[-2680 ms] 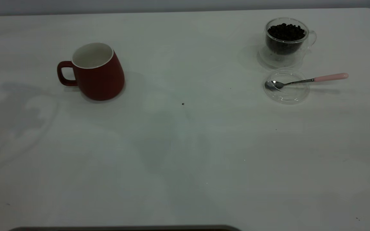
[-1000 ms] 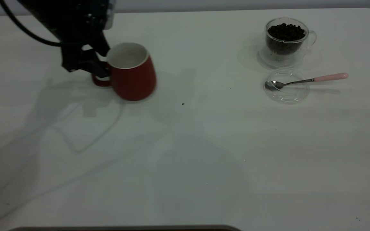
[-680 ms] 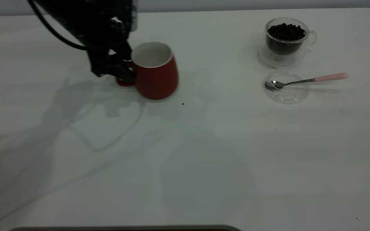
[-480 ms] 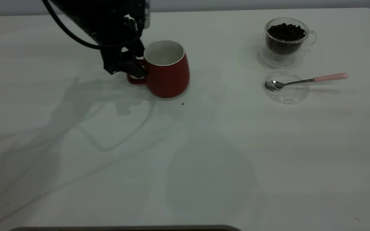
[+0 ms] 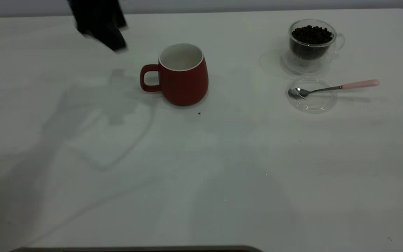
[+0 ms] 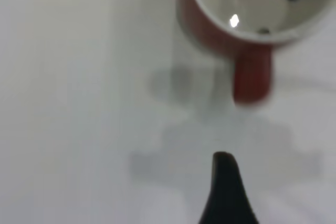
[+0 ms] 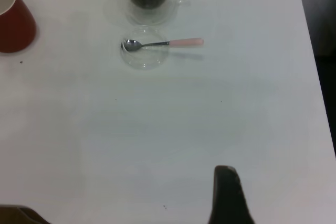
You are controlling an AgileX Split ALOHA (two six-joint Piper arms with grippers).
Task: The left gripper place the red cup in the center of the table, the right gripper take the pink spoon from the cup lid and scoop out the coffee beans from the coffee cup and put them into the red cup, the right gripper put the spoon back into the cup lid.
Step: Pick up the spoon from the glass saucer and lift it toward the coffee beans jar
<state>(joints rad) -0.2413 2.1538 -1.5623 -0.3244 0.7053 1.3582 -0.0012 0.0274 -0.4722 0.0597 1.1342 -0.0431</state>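
Note:
The red cup (image 5: pixel 184 77) stands upright near the table's middle, its handle (image 5: pixel 148 77) pointing left. In the left wrist view the red cup (image 6: pixel 210 30) shows a few dark specks inside. My left gripper (image 5: pixel 107 36) hangs blurred above and to the left of the cup, open, apart from it and holding nothing. At the far right a glass coffee cup (image 5: pixel 311 42) holds the coffee beans (image 5: pixel 311 34). In front of it the pink spoon (image 5: pixel 359 84) lies with its bowl in the clear cup lid (image 5: pixel 312 101). My right gripper (image 7: pixel 227 182) is well short of the pink spoon (image 7: pixel 184 42).
A clear saucer (image 5: pixel 292 68) sits under the coffee cup. A dark speck (image 5: pixel 199 113) lies just in front of the red cup. The table's right edge (image 7: pixel 310 51) runs past the spoon's handle end.
My left gripper slid the red cup rightward by its handle to the table's middle, then let go and drew back up and to the left. Spoon, lid and coffee cup have not moved.

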